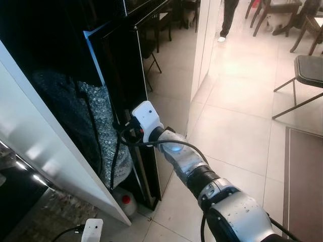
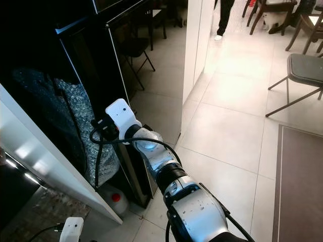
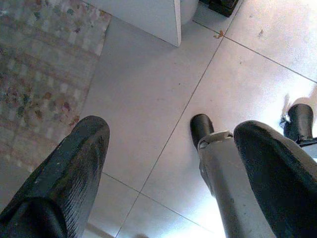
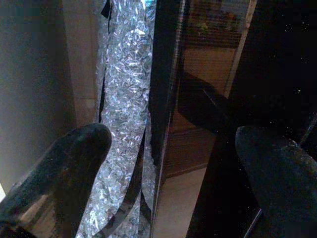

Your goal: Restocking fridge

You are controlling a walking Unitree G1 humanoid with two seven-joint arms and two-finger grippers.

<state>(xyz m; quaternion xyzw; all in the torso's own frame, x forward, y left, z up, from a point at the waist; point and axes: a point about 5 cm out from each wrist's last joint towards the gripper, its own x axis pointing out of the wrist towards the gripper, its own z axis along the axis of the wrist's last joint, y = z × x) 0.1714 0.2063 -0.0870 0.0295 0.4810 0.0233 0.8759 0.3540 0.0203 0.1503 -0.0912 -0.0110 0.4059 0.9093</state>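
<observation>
The fridge (image 1: 126, 75) is the tall black glossy cabinet in the upper left of the head views, its door edge running down the middle-left of the frame. Judging by its size, the door will be heavy and stiff, its glass-like face slippery; the narrow vertical edge looks like the best place to hook a finger (the flat front offers nothing to pinch). Beside it, left of centre, hangs a crinkly silver wrap (image 1: 103, 131), soft and light, and a white jug with a red cap (image 1: 125, 200) stands on the floor at the lower left.

The right gripper (image 4: 168, 148) is at that door edge, its 2 fingers spread apart, 1 on each side of the edge, closed on nothing. The right arm (image 1: 202, 176) reaches up from the lower right, wrist bent toward the fridge.

The left gripper (image 3: 168, 163) hangs idle over the floor tiles, fingers apart and empty, near a patterned rug (image 3: 39, 59).
</observation>
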